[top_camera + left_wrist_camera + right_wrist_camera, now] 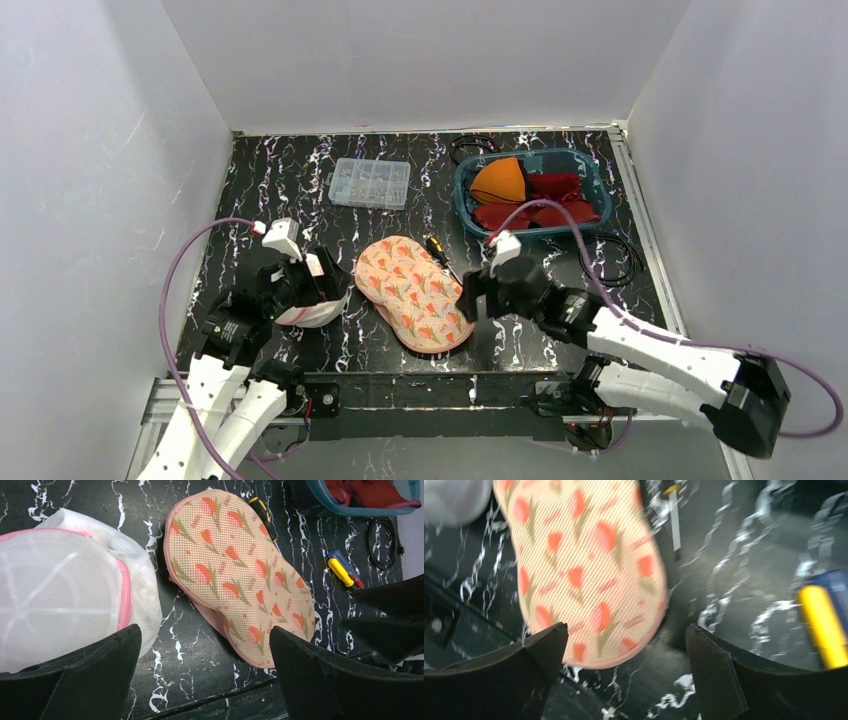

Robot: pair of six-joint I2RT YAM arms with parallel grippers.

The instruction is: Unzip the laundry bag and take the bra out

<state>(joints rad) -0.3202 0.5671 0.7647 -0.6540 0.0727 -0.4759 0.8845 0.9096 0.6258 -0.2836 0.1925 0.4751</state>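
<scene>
Two mesh bags lie near the table's front edge. One is a peanut-shaped peach laundry bag with a tulip print (413, 292) (235, 570) (584, 565). The other is a white domed one with pink trim (305, 312) (60, 595). Neither shows a zip pull, and the bra is hidden. My left gripper (310, 282) (204, 640) is open above the gap between the two bags, holding nothing. My right gripper (478, 300) (626, 635) is open just over the peach bag's near end, also holding nothing.
A teal bin (592, 218) with orange and red fabric pieces stands at the back right, a clear compartment box (369, 182) at the back centre. A screwdriver (440, 255) (262, 515), a black cable (615, 255) (382, 535) and a yellow-blue tool (342, 570) (821, 625) lie right of the peach bag.
</scene>
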